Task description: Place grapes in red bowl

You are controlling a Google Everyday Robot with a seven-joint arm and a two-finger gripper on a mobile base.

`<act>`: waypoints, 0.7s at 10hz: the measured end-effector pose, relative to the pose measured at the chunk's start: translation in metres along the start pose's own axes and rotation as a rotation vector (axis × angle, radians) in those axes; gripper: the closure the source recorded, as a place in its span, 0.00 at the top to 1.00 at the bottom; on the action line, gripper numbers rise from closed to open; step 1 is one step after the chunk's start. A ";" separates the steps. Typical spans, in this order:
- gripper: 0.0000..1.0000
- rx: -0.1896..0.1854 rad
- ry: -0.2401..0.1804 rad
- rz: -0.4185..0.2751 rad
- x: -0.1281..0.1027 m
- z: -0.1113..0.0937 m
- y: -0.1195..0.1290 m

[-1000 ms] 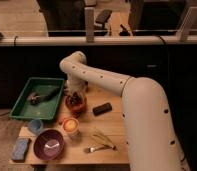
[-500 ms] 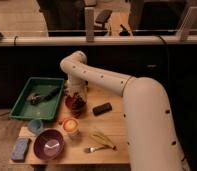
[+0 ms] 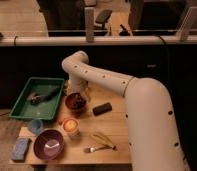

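Observation:
The red bowl (image 3: 75, 103) stands on the wooden table (image 3: 117, 125), just right of the green tray. A small dark bunch, the grapes (image 3: 78, 101), shows inside the bowl. My gripper (image 3: 77, 92) hangs straight down over the bowl's back rim, at the end of the white arm that reaches in from the right. The wrist hides most of it. I cannot tell whether it touches the grapes.
A green tray (image 3: 23, 103) with a long dark object (image 3: 43, 96) lies at the left. In front stand an orange cup (image 3: 70, 126), a purple bowl (image 3: 48, 144), a small blue cup (image 3: 34, 125) and a blue sponge (image 3: 20, 148). A dark block (image 3: 102, 108) and utensils (image 3: 99, 142) lie to the right.

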 end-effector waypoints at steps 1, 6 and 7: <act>0.80 0.006 -0.002 0.001 0.000 -0.001 0.001; 0.80 0.013 -0.013 0.002 0.002 -0.002 0.002; 0.80 0.013 -0.013 0.002 0.002 -0.002 0.002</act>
